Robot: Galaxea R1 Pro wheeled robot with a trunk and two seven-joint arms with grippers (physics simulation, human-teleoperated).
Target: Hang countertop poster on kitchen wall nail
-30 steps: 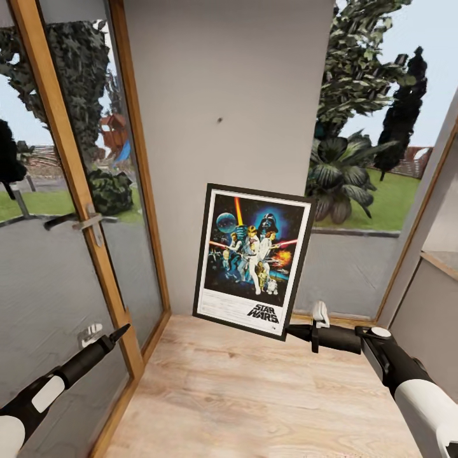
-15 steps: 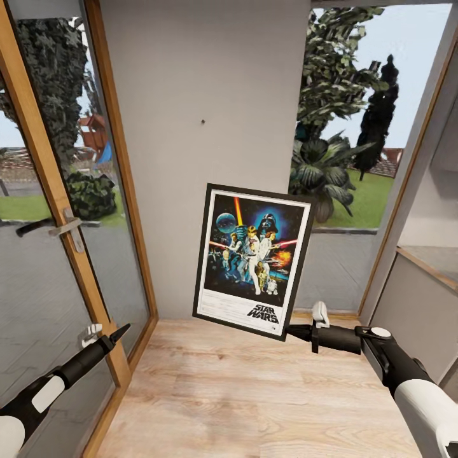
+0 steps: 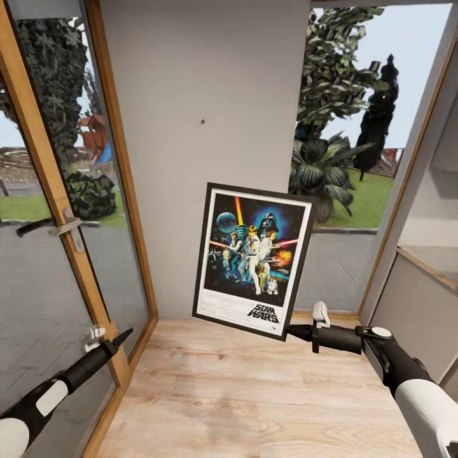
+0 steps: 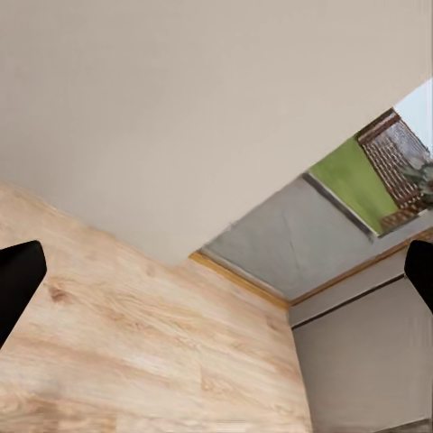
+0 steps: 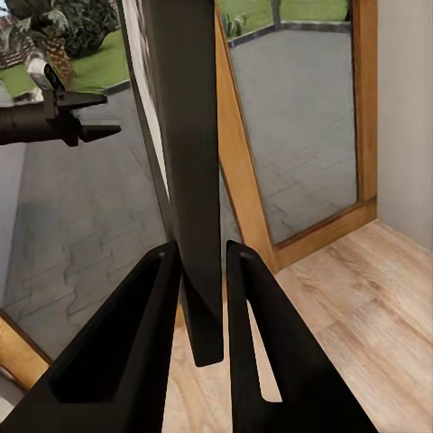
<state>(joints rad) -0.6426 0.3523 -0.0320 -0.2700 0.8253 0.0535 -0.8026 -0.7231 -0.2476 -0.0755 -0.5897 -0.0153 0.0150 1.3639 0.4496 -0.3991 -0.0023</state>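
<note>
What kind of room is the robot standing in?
Probably a corner of a house beside the garden: a wooden floor, a plain grey wall with a small nail, and a glass door looking onto grass and trees.

Wood floor point(image 3: 254, 394), glass door point(image 3: 57, 254) with handle point(image 3: 67, 226), garden plants point(image 3: 331, 172).

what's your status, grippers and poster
Right gripper shut on poster at its lower corner. Left gripper open, empty. Wall nail above poster, path unobstructed.
</note>
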